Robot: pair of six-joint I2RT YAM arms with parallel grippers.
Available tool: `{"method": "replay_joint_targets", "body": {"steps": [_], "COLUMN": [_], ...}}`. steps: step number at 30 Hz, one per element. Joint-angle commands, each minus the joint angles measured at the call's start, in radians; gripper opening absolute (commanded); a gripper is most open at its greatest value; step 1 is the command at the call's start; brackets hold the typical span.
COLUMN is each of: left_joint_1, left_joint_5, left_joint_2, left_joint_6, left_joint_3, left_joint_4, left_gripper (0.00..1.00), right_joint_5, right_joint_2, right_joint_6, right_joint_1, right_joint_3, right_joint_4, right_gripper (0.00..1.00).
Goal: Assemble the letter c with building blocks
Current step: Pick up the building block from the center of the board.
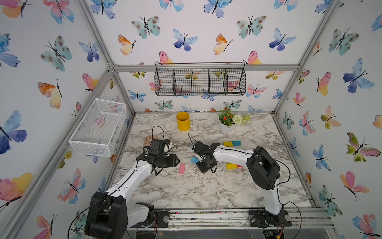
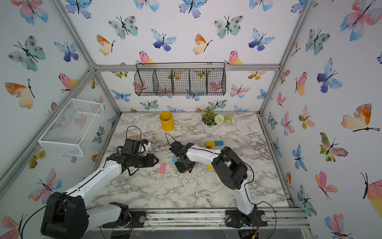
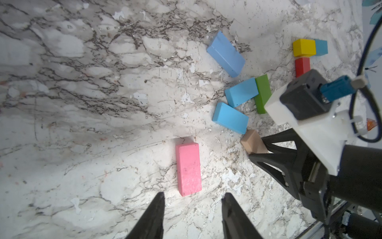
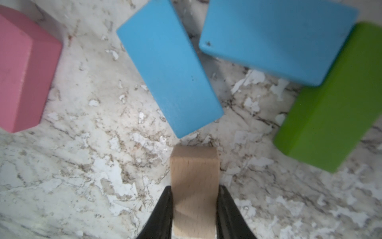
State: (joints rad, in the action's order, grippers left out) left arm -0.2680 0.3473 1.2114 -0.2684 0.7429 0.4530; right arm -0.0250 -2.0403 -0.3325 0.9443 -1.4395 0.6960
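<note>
Right gripper [image 4: 195,188]: clamped on tan block [image 4: 194,165], held between jaws.
Left gripper [image 3: 193,194]: jaws apart; pink block [image 3: 188,168] just ahead.

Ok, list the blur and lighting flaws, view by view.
Right wrist view: green block soft at the frame edge, tan block slightly smeared. Left wrist view: sharp, pink block in a bright patch, table dimmer elsewhere. Both top views: even light, wide-angle stretch at the edges.

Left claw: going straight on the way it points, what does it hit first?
The pink block, lying flat just ahead of the open left claw, roughly on its centerline. Claw height is unclear, so contact is likely, not certain.
</note>
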Motion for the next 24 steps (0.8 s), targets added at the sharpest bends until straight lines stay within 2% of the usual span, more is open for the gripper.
{"method": "replay_joint_targets", "body": {"steps": [1, 6, 7, 14, 16, 18, 24], "left_joint_1": [0.006, 0.006, 0.006, 0.006, 0.006, 0.006, 0.006], "left_joint_5": [0.081, 0.127, 0.175, 0.274, 0.291, 0.289, 0.277], "left_joint_2": [0.002, -0.015, -0.027, -0.066, -0.065, -0.064, -0.078], "left_joint_6": [0.009, -0.056, -0.07, -0.166, -0.185, -0.216, -0.324], "left_joint_3": [-0.001, -0.007, -0.012, -0.011, -0.007, -0.005, -0.02], "left_joint_4": [-0.008, -0.03, -0.042, -0.084, -0.089, -0.092, -0.125], "left_gripper": [0.53, 0.56, 0.57, 0.61, 0.59, 0.53, 0.48], "right_joint_5": [-0.058, -0.135, -0.15, -0.244, -0.265, -0.285, -0.324], "right_joint_2": [0.058, 0.094, 0.096, 0.098, 0.106, 0.115, 0.142], "right_joint_6": [0.009, 0.013, 0.011, -0.024, -0.041, -0.06, -0.094], "right_joint_1": [0.005, 0.002, 0.002, -0.002, -0.006, -0.009, -0.012], "right_joint_3": [-0.01, -0.019, -0.021, -0.022, -0.022, -0.019, -0.011], "right_joint_4": [-0.014, -0.049, -0.056, -0.128, -0.151, -0.18, -0.245], "right_gripper": [0.22, 0.21, 0.21, 0.21, 0.22, 0.22, 0.23]}}
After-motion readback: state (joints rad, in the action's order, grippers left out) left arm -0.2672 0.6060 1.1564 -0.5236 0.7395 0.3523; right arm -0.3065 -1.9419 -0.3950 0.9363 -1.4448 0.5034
